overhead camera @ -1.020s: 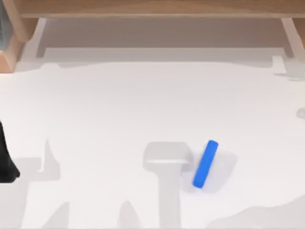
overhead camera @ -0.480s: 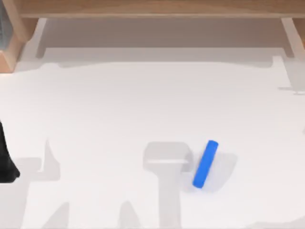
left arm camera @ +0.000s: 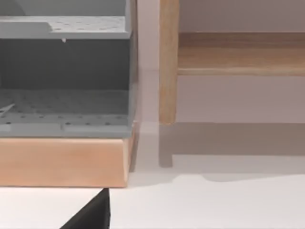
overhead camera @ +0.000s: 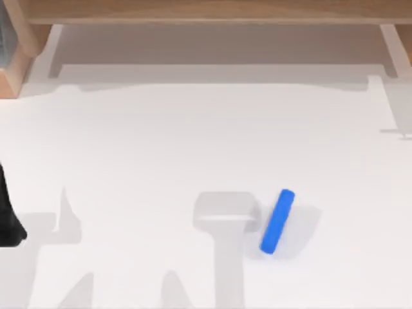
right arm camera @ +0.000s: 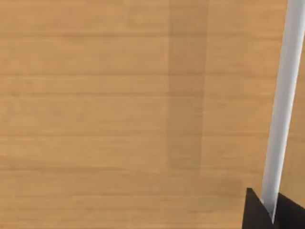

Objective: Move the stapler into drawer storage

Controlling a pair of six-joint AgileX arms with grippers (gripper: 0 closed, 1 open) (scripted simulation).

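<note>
**Stapler alone on open bench, both hands well away**

The white bench (overhead camera: 161, 141) lies bare and wide around the blue stapler (overhead camera: 277, 221), with free room on every side of it. Along the far edge runs a wooden cabinet frame (overhead camera: 206, 11), and at the far left corner sits a grey drawer unit (left arm camera: 64, 71) on a wooden base (left arm camera: 62, 162). Nothing stands between the stapler and that far edge. The stapler lies flat, tilted slightly off upright in the top view, right of centre and toward the near edge. The left hand (overhead camera: 8, 212) is a dark shape at the left border, well apart from the stapler; how far it is open I cannot tell. The right hand (right arm camera: 271, 210) sits close against a wooden panel (right arm camera: 119, 114) by a white bar (right arm camera: 283, 105), its fingers unclear.
</note>
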